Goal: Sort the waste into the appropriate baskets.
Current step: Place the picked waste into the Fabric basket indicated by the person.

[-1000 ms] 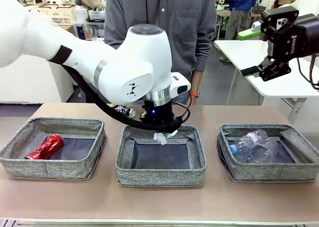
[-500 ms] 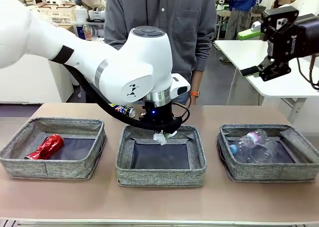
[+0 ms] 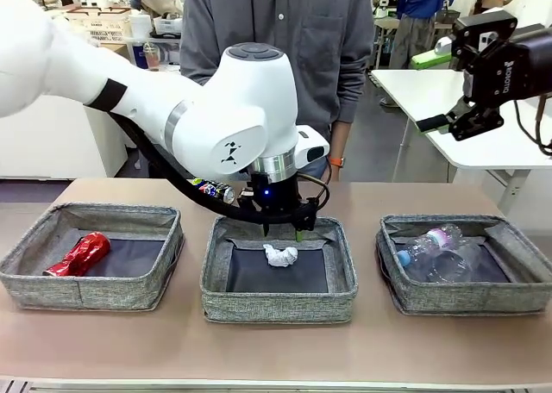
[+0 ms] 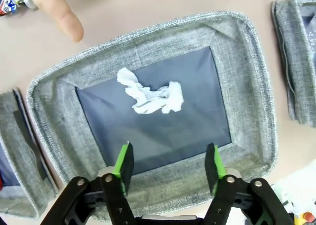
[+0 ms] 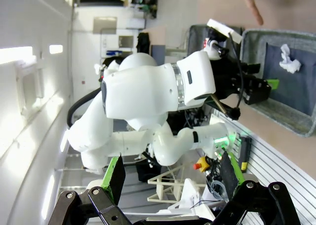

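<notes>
Left claw (image 4: 168,166) wide open, empty, above paper ball (image 4: 150,94) in middle basket (image 4: 247,87); fingertip (image 4: 61,13) beyond rim.

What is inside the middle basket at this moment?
The middle basket holds one crumpled white paper ball on its dark floor. The left gripper covers part of the far wall.

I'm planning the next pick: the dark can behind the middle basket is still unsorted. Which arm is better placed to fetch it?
Left, probably. The left claw hangs open over the middle basket, having nothing in it, and the dark can lies just behind that basket. The right claw is open too, but raised far off to the side.
</notes>
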`<action>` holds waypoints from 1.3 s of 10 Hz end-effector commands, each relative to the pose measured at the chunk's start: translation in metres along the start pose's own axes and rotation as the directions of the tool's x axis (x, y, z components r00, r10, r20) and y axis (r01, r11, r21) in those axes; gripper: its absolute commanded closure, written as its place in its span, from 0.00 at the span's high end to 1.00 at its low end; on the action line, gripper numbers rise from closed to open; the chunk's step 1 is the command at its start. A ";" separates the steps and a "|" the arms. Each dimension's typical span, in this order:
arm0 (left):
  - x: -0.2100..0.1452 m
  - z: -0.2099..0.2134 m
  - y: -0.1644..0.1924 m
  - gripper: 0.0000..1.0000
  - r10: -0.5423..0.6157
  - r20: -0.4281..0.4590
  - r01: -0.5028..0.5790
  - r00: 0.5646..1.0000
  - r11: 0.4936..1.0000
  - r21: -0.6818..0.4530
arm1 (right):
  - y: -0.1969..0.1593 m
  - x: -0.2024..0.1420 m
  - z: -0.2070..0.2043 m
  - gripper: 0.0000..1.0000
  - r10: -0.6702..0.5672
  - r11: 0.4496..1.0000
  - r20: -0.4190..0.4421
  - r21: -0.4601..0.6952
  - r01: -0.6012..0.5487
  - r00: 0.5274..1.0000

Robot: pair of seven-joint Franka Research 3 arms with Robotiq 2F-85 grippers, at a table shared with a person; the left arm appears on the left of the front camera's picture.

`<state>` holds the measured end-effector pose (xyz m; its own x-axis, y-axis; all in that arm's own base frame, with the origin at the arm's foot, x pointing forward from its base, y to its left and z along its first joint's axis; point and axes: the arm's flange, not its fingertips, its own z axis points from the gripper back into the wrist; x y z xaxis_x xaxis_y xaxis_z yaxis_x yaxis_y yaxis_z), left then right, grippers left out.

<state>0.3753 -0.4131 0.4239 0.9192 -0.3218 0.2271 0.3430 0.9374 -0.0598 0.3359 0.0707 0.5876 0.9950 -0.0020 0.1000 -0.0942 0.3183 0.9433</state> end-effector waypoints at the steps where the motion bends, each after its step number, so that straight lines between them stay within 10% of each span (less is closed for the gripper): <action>1: 0.000 0.008 0.002 1.00 -0.011 -0.007 0.011 1.000 1.000 -0.010 | 0.003 0.001 0.001 1.00 0.008 1.000 0.002 0.013 -0.008 1.000; 6: -0.001 0.049 0.009 1.00 -0.051 -0.091 0.040 0.995 0.993 -0.113 | 0.003 0.001 0.001 1.00 0.008 1.000 0.002 0.013 -0.008 1.000; 10: -0.005 0.165 0.086 1.00 0.018 0.097 0.012 0.995 0.955 -0.297 | 0.003 0.001 0.001 1.00 0.008 1.000 0.002 0.013 -0.008 1.000; 13: -0.039 0.194 0.165 1.00 0.153 0.128 -0.034 0.980 0.760 -0.649 | 0.003 0.001 0.001 1.00 0.008 1.000 0.002 0.013 -0.008 1.000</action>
<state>0.3734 -0.2472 0.6205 0.9176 -0.1703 0.3591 0.3608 0.7359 -0.5730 0.3360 0.0703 0.5878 0.9950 -0.0027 0.1003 -0.0942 0.3180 0.9434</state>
